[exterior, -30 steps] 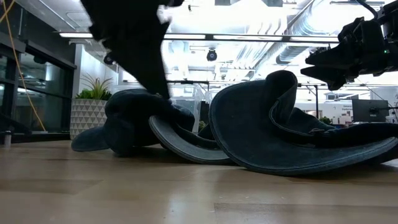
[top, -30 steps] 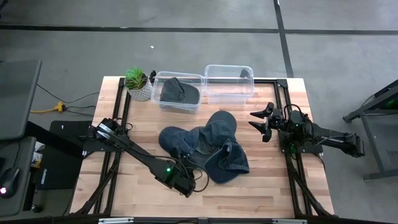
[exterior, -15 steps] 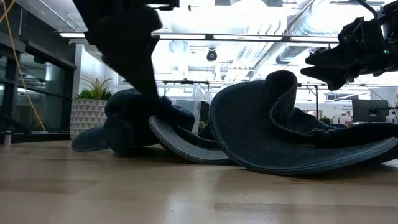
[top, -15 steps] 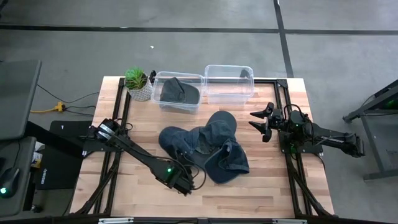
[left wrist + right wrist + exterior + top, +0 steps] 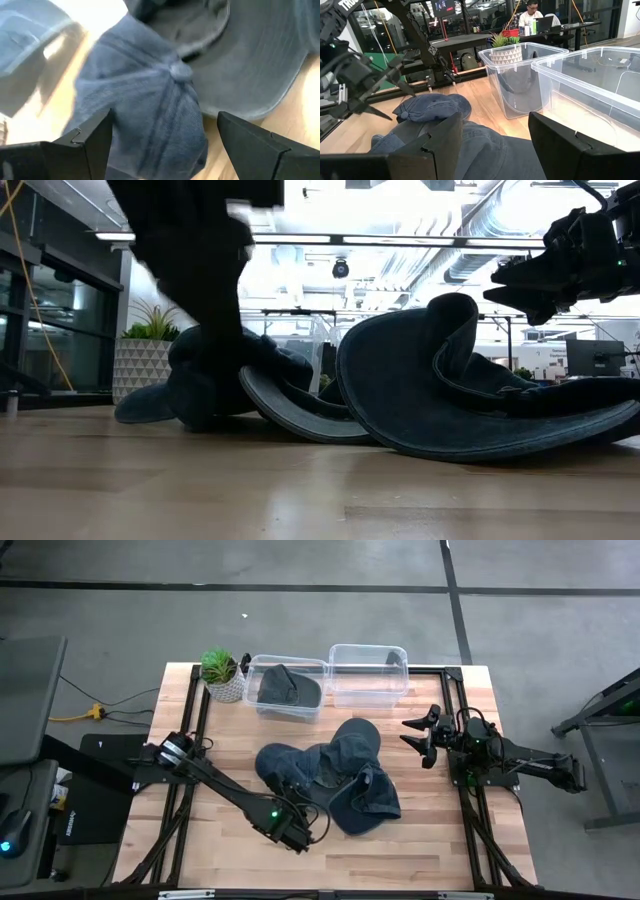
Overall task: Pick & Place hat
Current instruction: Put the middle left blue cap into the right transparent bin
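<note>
Your hats (image 5: 330,775) lie heaped mid-worktop (image 5: 400,850), a dark blue pile whose long axis runs from the left-hand cap (image 5: 283,762) across to the floppy brimmed one (image 5: 365,802) at the right. The cap sits crown up, its top button in plain sight in the left wrist view, with its brim sticking out of the pile to the left. A third hat (image 5: 355,740) tilts up at the pile's far side, toward the bins.

Your left claw (image 5: 296,837) hangs over the near-left edge of the heap, fingers (image 5: 80,142) spread wide on either side of the cap's crown, gripping nothing. Your right claw (image 5: 418,737) waits just right of the pile, raised off the worktop, fingers likewise apart and empty.

Behind the heap stand two clear bins: the left bin (image 5: 288,687) already has a dark hat (image 5: 285,688) in it, and the right bin (image 5: 368,673) is beside it. A potted plant (image 5: 222,673) is at the far-left corner.
</note>
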Robot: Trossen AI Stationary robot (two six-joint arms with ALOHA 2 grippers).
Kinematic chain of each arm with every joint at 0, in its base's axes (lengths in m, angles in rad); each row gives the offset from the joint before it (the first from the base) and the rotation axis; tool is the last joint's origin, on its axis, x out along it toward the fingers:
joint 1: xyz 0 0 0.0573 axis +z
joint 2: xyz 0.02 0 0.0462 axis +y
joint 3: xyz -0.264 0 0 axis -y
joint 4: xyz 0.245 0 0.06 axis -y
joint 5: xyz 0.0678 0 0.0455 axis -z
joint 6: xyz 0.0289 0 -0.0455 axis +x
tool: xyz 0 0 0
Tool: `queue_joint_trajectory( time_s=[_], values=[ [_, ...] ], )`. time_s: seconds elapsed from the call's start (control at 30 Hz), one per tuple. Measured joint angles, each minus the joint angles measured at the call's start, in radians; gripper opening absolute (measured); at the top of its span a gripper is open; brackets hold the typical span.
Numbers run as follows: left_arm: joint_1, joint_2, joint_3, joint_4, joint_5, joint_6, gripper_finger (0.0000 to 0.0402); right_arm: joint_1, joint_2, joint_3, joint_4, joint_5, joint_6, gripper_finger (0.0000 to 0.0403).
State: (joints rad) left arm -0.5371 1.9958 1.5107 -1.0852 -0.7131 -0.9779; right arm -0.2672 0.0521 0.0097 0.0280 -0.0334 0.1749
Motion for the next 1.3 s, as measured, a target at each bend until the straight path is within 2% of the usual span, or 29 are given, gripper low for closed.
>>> queue_joint_trajectory(
  time_s=[0.27, 0.8, 1.3],
  values=[
    [0.022, 0.034, -0.002, -0.007, 0.069, 0.003, 0.0302, 0.0, 0.0, 0.0, 0.0, 0.0, 0.0, 0.0222],
    [0.068, 0.035, -0.001, -0.161, 0.057, -0.052, 0.0302, 0.0, 0.0, 0.0, 0.0, 0.0, 0.0, 0.0222],
    [0.088, 0.028, 0.0, -0.181, 0.053, -0.086, 0.0302, 0.0, 0.0, 0.0, -0.001, 0.0, 0.0, 0.0222]
  ],
)
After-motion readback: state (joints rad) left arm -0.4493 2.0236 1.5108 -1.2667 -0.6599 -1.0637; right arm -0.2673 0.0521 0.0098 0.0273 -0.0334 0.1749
